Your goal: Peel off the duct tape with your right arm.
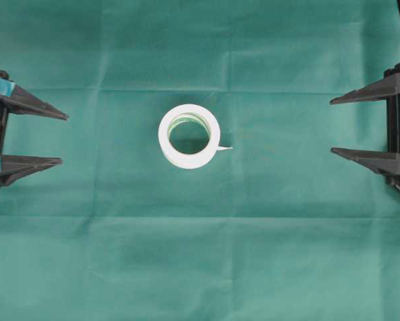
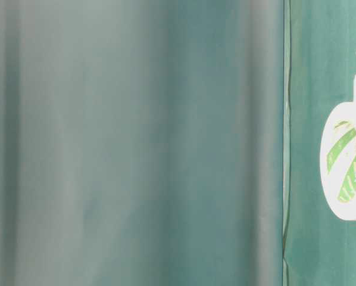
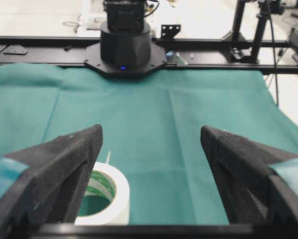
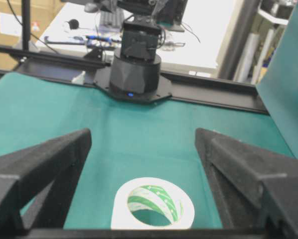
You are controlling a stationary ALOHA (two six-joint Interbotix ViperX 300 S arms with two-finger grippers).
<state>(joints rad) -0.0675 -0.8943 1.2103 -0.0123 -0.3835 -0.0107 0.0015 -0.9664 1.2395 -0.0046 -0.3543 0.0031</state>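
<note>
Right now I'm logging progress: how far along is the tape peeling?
Nothing is peeled: the duct tape lies flat on the green cloth, its tab short. The right gripper and left gripper stand open, apart from it. Grasping and peeling remain.

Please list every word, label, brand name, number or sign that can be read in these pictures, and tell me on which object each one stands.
No text can be read in any view.
duct tape: its inner core carries a green-and-white striped print, but no letters or numbers can be made out on it.
green cloth: plain, no marking.
Background items in the wrist views: too small and blurred to read.
</note>
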